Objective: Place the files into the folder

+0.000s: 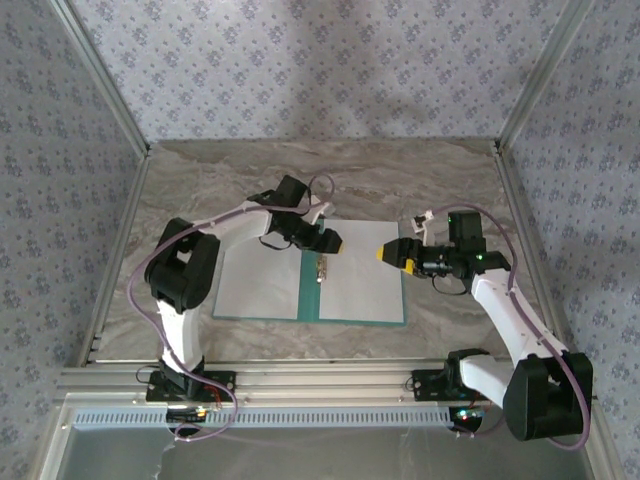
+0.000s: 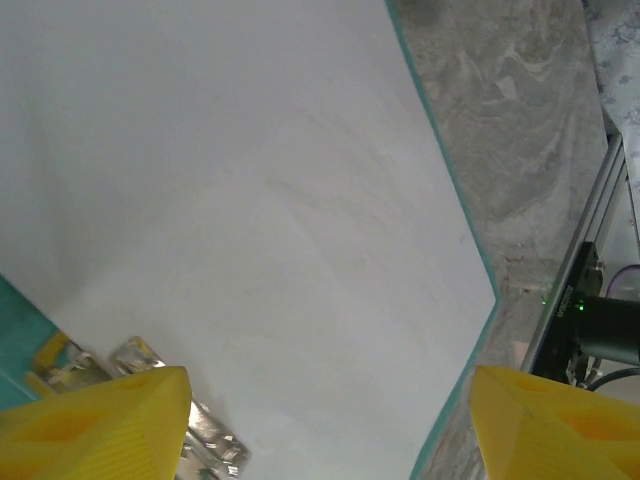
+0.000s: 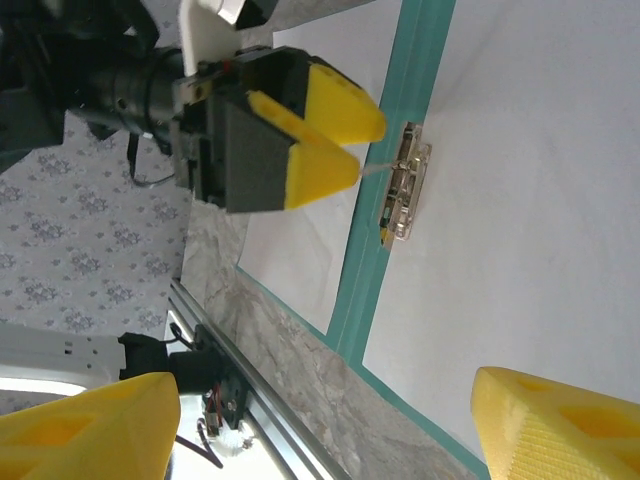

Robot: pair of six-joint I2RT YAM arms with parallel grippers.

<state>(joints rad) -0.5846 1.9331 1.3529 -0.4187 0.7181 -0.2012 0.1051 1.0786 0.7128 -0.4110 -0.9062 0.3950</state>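
The teal folder [image 1: 309, 296] lies open and flat on the table. One white file [image 1: 258, 282] rests on its left half and another [image 1: 362, 282] on its right half. A small metal clip [image 1: 322, 268] sits at the centre fold. My left gripper [image 1: 332, 243] hovers open above the clip end of the fold. In its wrist view the gripper [image 2: 330, 385] spans the right-hand file [image 2: 260, 200], with the clip [image 2: 175, 410] by one finger. My right gripper [image 1: 388, 253] hangs open over the right file's far part and holds nothing [image 3: 325, 390]. Its camera sees the fold [image 3: 365, 250] and clip [image 3: 405, 185].
The marble tabletop [image 1: 330, 170] extends behind the folder to patterned walls on three sides. An aluminium rail [image 1: 330, 382] carrying both arm bases runs along the near edge, close to the folder's front edge. Metal frame posts [image 1: 100, 70] rise at the back corners.
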